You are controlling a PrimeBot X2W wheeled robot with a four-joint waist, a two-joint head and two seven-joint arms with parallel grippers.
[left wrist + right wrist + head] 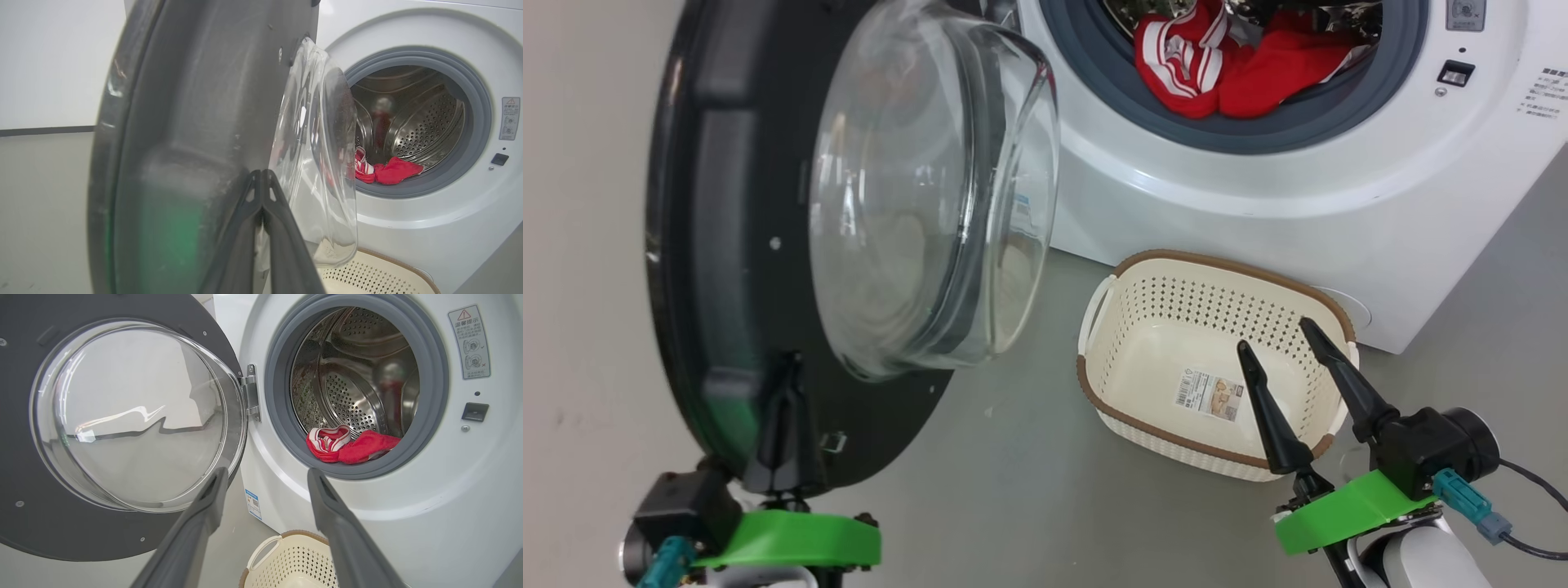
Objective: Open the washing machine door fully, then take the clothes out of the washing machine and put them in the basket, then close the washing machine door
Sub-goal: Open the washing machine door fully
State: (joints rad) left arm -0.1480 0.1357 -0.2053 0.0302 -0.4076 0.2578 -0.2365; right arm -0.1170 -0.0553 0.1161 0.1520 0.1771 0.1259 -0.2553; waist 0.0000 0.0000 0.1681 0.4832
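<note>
While the left end effector [786, 369] has its two fingers [784, 425] pressed together over the lower black rim of the washing machine door [678, 245], contact cannot be judged. The door stands wide open, its glass bowl [915, 204] bulging just above and right of those fingers. Further right, the basket [1201, 306] sits on the floor [1013, 474] beneath the right end effector [1275, 335], whose fingers are spread apart and hold nothing. Beyond and above it, the clothes [1217, 73] lie in the mouth of the washing machine [1258, 204].
</note>
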